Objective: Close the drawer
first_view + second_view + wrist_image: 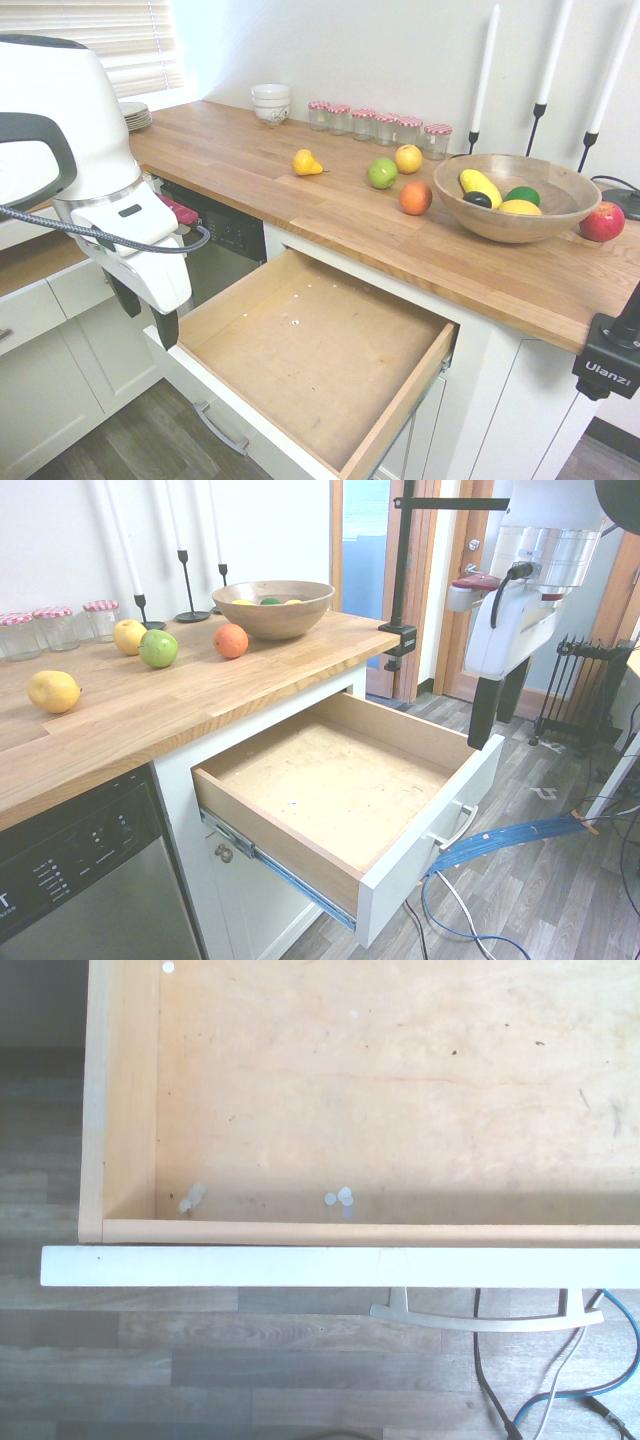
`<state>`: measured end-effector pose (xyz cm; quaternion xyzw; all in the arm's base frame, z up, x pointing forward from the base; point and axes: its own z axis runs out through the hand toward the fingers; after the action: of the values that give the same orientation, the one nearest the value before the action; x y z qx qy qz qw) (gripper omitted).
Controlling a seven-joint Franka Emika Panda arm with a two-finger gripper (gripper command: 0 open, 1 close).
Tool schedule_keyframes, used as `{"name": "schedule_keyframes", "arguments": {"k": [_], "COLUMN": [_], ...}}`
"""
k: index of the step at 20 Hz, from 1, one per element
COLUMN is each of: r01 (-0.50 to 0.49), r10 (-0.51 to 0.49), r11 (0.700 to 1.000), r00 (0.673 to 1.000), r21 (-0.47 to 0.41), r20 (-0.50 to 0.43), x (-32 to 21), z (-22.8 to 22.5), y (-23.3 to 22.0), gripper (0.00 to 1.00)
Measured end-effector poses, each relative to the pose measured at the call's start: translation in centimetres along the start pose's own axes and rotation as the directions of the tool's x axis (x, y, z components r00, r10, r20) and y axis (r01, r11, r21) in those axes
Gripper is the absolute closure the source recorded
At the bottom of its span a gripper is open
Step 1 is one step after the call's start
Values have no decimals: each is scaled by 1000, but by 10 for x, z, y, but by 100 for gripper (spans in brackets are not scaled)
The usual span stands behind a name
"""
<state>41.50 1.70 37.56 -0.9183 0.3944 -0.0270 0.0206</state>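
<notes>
Figure: the drawer [310, 350] stands pulled fully out from beneath the butcher-block desk [250, 170], its plywood bottom bare and its flat white front panel [430, 825] facing the room. The end effector [145, 312] hangs outside that panel, pointing straight down with its two dark fingers spread wide and holding nothing; it touches no part of the drawer. In the first exterior view it sits just beyond the panel's left end, above the panel's top edge and off toward the floor side; the second exterior view shows the same thing from the opposite side, the end effector [497, 712] hanging beside the panel's far corner. The panel's long axis runs along the desk's front edge, and the silver bar handle [487, 1316] lies parallel to it on the outer face. The wrist view looks down on the panel's top edge with the handle below it. The drawer's closing travel runs square to the panel, toward the cabinet; judged from this, the end effector is already on the pushing side and would need to descend to panel height and press inward.
</notes>
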Motion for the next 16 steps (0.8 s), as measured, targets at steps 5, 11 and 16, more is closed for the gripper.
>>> {"name": "schedule_keyframes", "arguments": {"k": [5,11,16], "r01": [-6,-21,-25], "r10": [6,22,28], "r11": [1000,999,998], "r00": [1000,1000,999], "r21": [-3,-26,-62], "r20": [5,20,42], "x": [3,18,33], "z": [6,40,89], "y": [0,4,8], "gripper": [0,0,0]}}
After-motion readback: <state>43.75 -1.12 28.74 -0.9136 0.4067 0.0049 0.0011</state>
